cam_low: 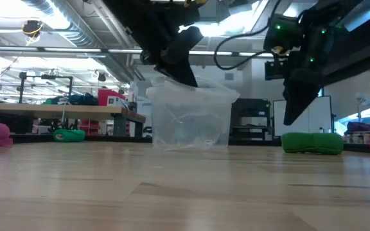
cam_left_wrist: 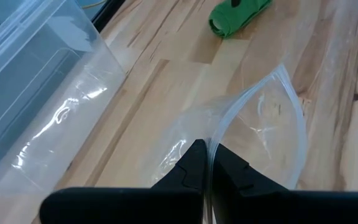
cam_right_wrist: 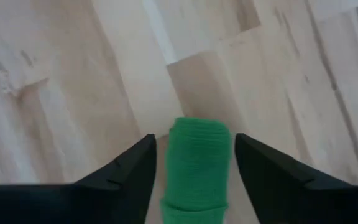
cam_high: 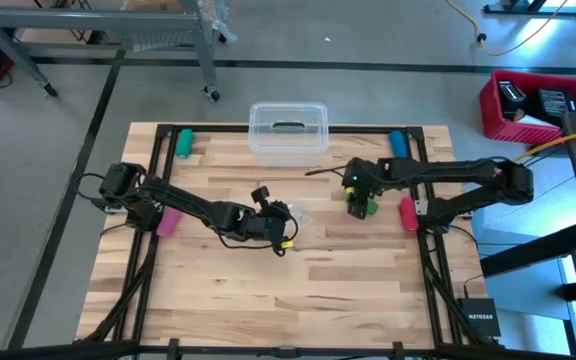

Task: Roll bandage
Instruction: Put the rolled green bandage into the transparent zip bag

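The right hand [cam_right_wrist: 194, 163] is hanging over the right-centre of the wooden counter [cam_high: 298, 290], w/ its fingers [cam_right_wrist: 126, 174] spread apart on either side of the bandage [cam_right_wrist: 197, 162]; in the right wrist view there is a gap showing btwn each finger and the green fabric, so nothing is being pinched. The bandage is sitting as a compact green roll on the counter, directly under that hand, and it is showing in the high view [cam_high: 364, 208] just below the hand's dark body; in the low view it is lying flat on the wood [cam_low: 312, 142], w/ the right hand [cam_low: 297, 109] raised just above it.

The left hand [cam_left_wrist: 205, 163] is sitting near the counter's middle, its fingers pressed together and pinching the edge of a clear plastic bag [cam_left_wrist: 260, 130]; the bag is hanging open and slack from the tips, its lower part near the wood. A clear plastic box [cam_high: 288, 130] is standing at the far-centre edge, well apart from the roll; a pink roll [cam_high: 407, 214] is lying just beside the right arm, another pink one [cam_high: 168, 222] by the left arm; a green roll [cam_high: 184, 143] and a blue one [cam_high: 398, 143] are lying at the far corners.
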{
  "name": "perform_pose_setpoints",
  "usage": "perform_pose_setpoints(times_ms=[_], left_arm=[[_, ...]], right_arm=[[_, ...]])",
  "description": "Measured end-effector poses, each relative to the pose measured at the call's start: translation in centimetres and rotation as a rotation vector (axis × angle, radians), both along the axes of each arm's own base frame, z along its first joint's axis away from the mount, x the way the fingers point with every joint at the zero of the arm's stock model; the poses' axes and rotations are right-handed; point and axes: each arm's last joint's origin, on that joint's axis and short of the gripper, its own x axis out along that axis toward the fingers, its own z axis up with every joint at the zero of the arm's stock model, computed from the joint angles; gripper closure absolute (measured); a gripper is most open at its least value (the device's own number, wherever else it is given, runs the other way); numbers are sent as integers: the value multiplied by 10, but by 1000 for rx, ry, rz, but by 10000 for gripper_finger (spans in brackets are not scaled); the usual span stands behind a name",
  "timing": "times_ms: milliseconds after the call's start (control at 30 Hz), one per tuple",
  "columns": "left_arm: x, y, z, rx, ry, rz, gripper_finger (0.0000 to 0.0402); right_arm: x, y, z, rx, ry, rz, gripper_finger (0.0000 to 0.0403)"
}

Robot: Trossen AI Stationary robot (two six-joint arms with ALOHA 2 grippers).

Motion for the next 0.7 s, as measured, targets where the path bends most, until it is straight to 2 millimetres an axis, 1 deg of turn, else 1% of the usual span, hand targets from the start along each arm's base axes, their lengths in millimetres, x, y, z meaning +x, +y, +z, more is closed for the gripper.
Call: perform_pose_setpoints(times_ms=[133, 233, 367, 500, 633, 700], left_arm=[[0, 0, 0, -2, -2, 1, 399], [0, 0, 0, -2, -4, 2, 399], [0, 0, 0, -6, -6, 5, 399], [0, 0, 0, -5, -6, 4, 399], [0, 0, 0, -4, -5, 3, 399], [0, 0, 0, -4, -5, 3, 399]], right_arm=[[0, -6, -1, -15, 6, -7, 145], [2, -11, -8, -5, 26, -12, 132], [8, -15, -25, 10, 91, -10, 138], [16, -17, -36, 29, 102, -6, 152], [19, -18, -40, 56, 176, -23, 163], [21, -18, -37, 74, 215, -31, 166]])
